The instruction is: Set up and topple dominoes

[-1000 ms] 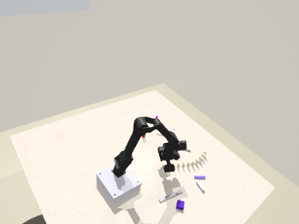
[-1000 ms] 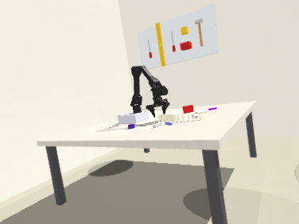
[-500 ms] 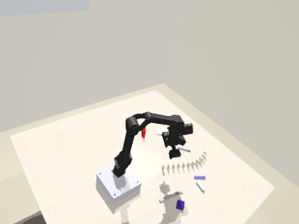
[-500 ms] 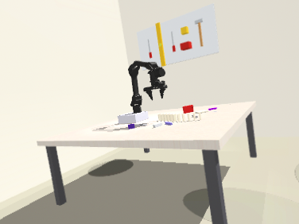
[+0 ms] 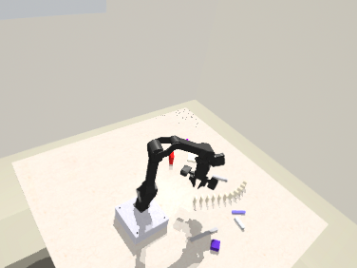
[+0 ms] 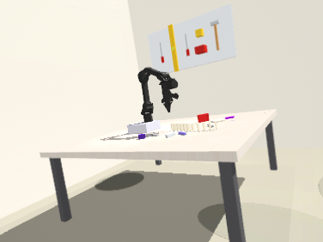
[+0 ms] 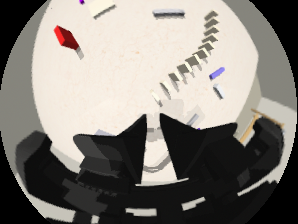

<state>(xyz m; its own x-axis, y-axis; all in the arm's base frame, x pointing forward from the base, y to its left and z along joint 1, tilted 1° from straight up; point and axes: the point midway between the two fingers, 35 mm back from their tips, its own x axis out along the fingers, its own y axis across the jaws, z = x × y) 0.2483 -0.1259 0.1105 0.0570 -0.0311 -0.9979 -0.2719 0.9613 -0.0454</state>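
Observation:
A curved row of several cream dominoes (image 5: 195, 201) (image 6: 185, 127) (image 7: 188, 67) stands upright on the table. Its near end, the end closest to the arm, is just ahead of the fingertips in the wrist view; the far end curves away. My gripper (image 5: 197, 185) (image 6: 168, 110) (image 7: 153, 116) hangs above the table near that end, clear of the row. Its fingers are a little apart, with nothing visible between them. I cannot make out a loose domino for certain; a flat cream-white block (image 5: 191, 158) (image 7: 102, 9) lies away from the row.
A red block (image 5: 171, 158) (image 6: 203, 117) (image 7: 66, 38), a grey bar (image 5: 219, 179) (image 7: 168, 13), a blue-violet bar (image 5: 238, 212) (image 7: 217, 73), a white bar (image 5: 239, 223) (image 7: 218, 91), a long grey bar (image 5: 204, 235) and a purple cube (image 5: 216, 245) (image 6: 142, 136) surround the row.

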